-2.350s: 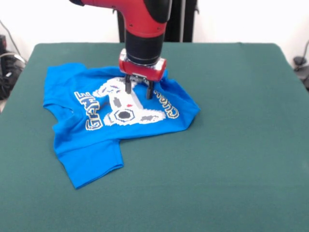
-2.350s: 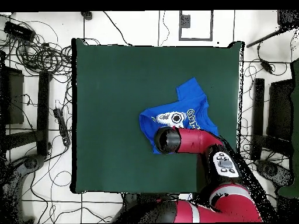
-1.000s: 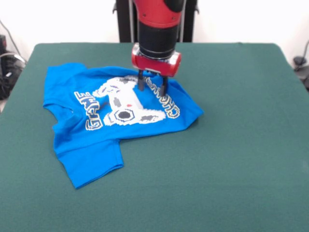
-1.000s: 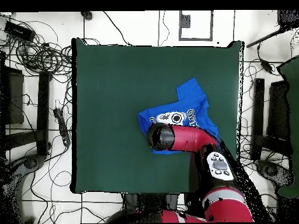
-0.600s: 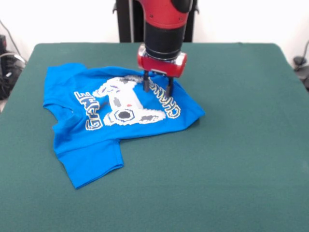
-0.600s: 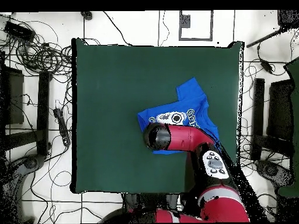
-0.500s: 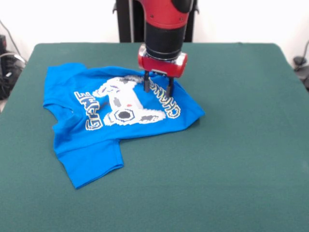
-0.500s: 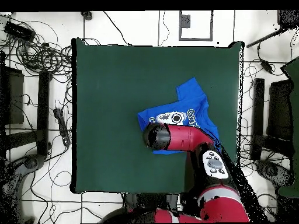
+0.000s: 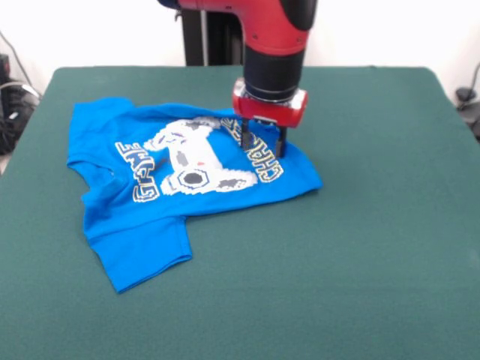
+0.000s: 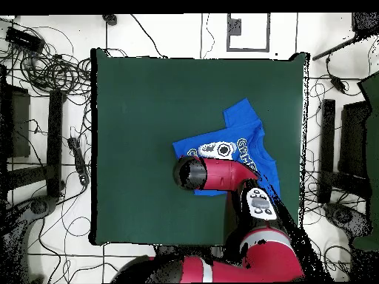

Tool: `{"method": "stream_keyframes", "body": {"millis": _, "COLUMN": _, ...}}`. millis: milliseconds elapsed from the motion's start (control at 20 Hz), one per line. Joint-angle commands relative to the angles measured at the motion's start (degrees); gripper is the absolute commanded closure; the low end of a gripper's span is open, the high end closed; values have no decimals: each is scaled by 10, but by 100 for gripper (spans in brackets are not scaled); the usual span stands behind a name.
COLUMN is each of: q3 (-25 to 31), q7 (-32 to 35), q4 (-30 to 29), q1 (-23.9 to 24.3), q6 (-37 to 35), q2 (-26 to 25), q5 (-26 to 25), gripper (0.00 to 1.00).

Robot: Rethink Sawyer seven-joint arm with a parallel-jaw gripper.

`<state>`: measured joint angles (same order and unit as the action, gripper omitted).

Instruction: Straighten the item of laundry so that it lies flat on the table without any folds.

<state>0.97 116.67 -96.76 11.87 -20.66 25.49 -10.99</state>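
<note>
The item of laundry (image 9: 172, 172), a bright blue T-shirt with a white controller print and lettering, lies on the left half of the green table (image 9: 375, 240), print up. One sleeve sticks out flat at the near left, and the far right part is rumpled. My gripper (image 9: 262, 142) points straight down onto the shirt's right part, over the lettering. Its fingers (image 9: 245, 139) stand apart, with their tips at the cloth. In the overhead view the arm (image 10: 222, 174) covers the gripper and part of the shirt (image 10: 244, 137).
Green table (image 10: 148, 111) stretches wide beyond the shirt in both views. Cables and stands (image 10: 44, 66) lie on the floor beyond the table's edges.
The gripper has slid to the right across the shirt, from the controller print to the lettering. The shirt's right edge has shifted a little to the right with it.
</note>
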Motion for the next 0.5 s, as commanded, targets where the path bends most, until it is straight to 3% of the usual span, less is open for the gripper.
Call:
{"method": "stream_keyframes", "body": {"millis": 50, "q3": 51, "q7": 111, "q4": 11, "q1": -34, "q6": 42, "q2": -55, "q5": 46, "gripper": 0}}
{"method": "stream_keyframes", "body": {"millis": 500, "q3": 48, "q7": 103, "q4": 16, "q1": -41, "q6": 54, "q2": -65, "q5": 64, "gripper": 0}}
